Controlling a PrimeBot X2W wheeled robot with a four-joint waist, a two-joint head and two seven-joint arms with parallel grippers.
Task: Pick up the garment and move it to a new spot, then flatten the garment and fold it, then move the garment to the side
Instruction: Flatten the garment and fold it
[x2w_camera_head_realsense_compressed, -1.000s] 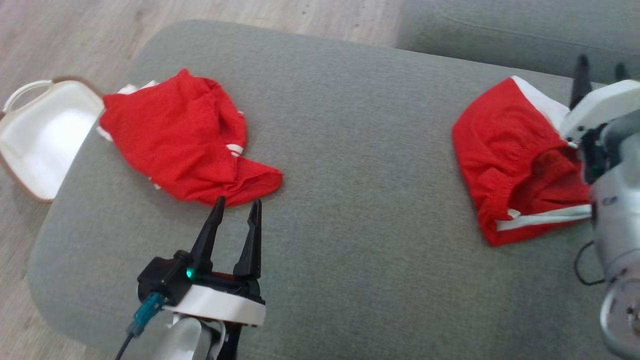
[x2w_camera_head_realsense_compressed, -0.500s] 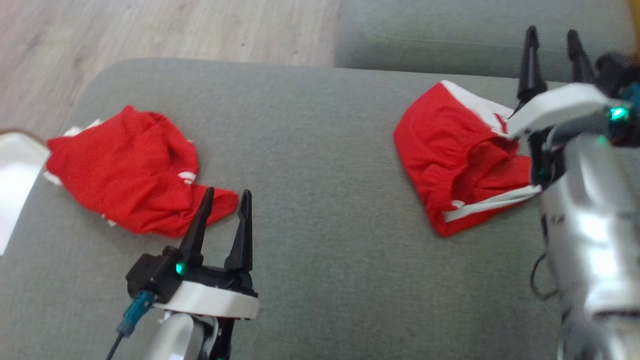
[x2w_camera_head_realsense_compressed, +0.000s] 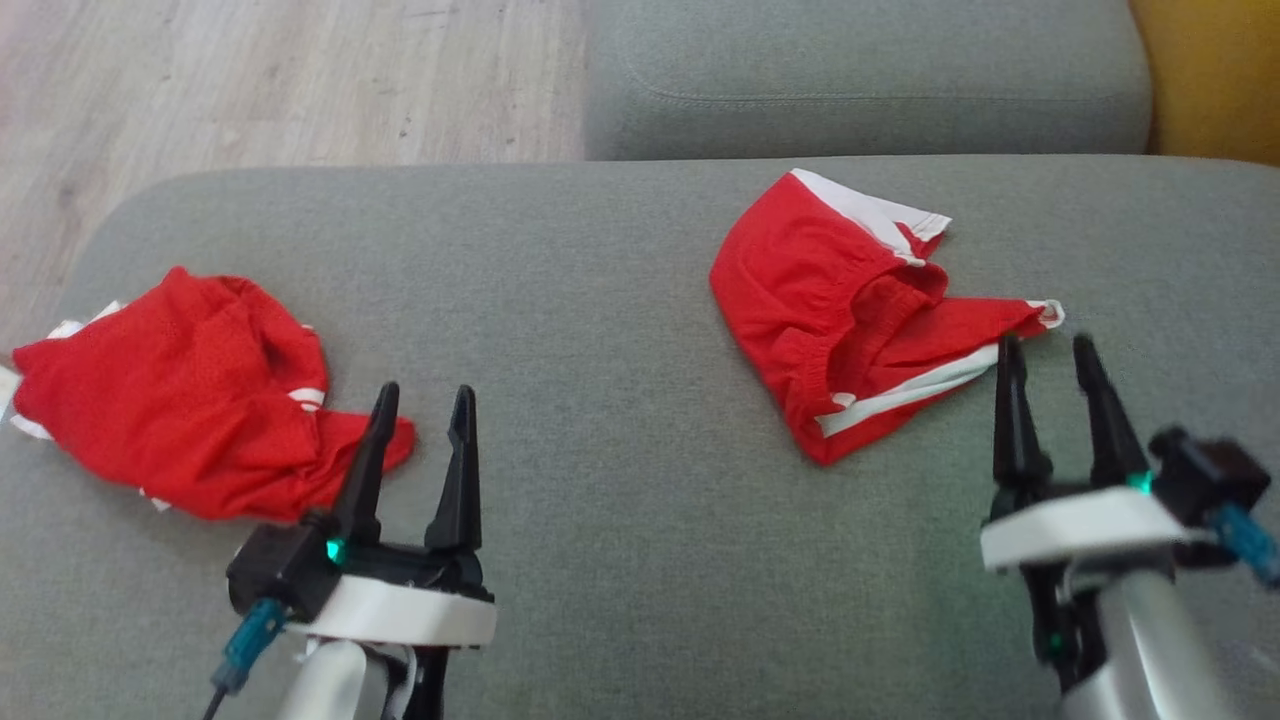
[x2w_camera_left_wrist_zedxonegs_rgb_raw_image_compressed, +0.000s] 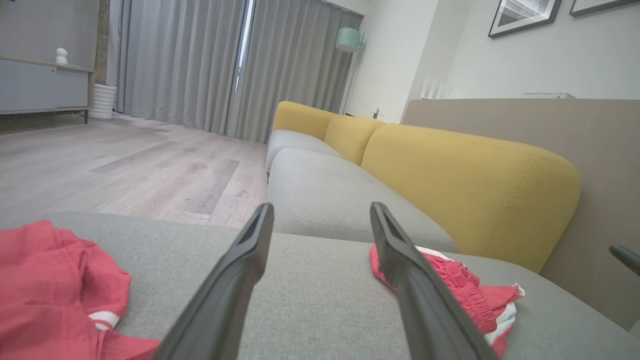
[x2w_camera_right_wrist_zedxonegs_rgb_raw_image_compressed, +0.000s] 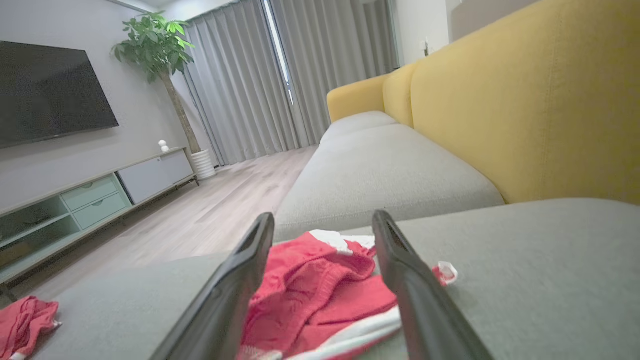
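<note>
Two crumpled red garments with white trim lie on the grey sofa cushion (x2w_camera_head_realsense_compressed: 620, 330). One garment (x2w_camera_head_realsense_compressed: 860, 310) rests right of centre, also seen as the garment (x2w_camera_right_wrist_zedxonegs_rgb_raw_image_compressed: 320, 295) and the garment (x2w_camera_left_wrist_zedxonegs_rgb_raw_image_compressed: 460, 290). The other garment (x2w_camera_head_realsense_compressed: 180, 400) lies at the left, also the garment (x2w_camera_left_wrist_zedxonegs_rgb_raw_image_compressed: 55, 290) and the garment (x2w_camera_right_wrist_zedxonegs_rgb_raw_image_compressed: 22, 315). My left gripper (x2w_camera_head_realsense_compressed: 420, 400) stands open, its tips just right of the left garment's nearest corner. My right gripper (x2w_camera_head_realsense_compressed: 1045, 350) stands open just below the right garment's lower right edge, nothing between its fingers.
A second grey seat cushion (x2w_camera_head_realsense_compressed: 860, 80) adjoins at the back, with a yellow backrest (x2w_camera_head_realsense_compressed: 1210, 80) at the far right. Wooden floor (x2w_camera_head_realsense_compressed: 250, 80) lies beyond the cushion's left and back edge. The cushion's middle between the two garments is bare fabric.
The camera has swung right, shifting everything left in the picture; the white container has almost left view. My right arm has drawn back from above the right garment to just below it.
</note>
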